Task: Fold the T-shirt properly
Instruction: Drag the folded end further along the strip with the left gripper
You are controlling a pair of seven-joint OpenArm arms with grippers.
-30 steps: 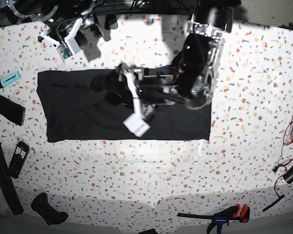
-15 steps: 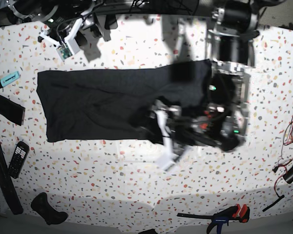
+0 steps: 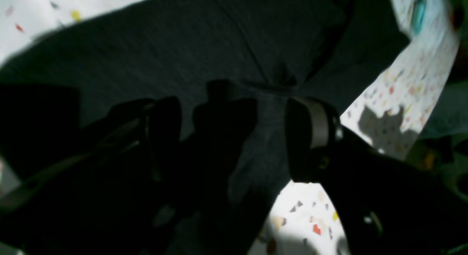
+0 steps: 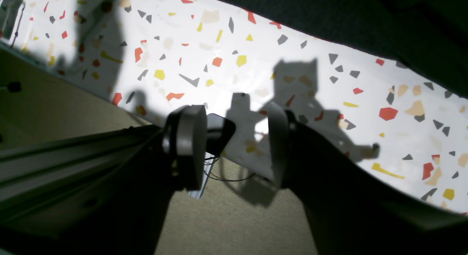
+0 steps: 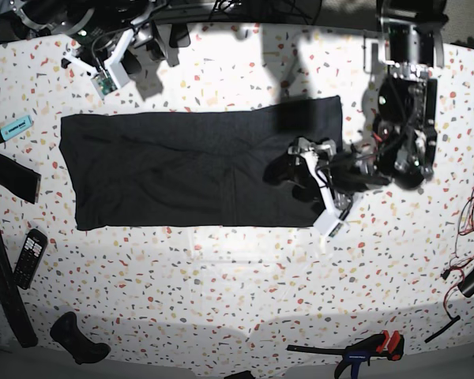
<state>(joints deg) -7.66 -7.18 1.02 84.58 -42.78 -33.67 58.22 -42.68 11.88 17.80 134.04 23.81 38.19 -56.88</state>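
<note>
The left gripper (image 5: 320, 185) partly hides the flat dark charcoal fabric T-shirt's (image 5: 166, 170) right edge, jaws wide apart, empty; the right gripper (image 4: 234, 145), upper left, stands parted over the speckled white terrazzo table (image 4: 256, 64).

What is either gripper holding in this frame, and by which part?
Nothing. The left gripper hangs open over the T-shirt near its end, nothing between its jaws. The right gripper is open over bare table.

The T-shirt (image 5: 166, 170) was soft matt charcoal cloth with a fine knit weave, lightly creased. The table (image 5: 245, 292) looked smooth and faintly glossy, white with coloured terrazzo flecks. The left gripper (image 3: 234, 138) had dark matt plastic fingers (image 3: 310, 138)
</note>
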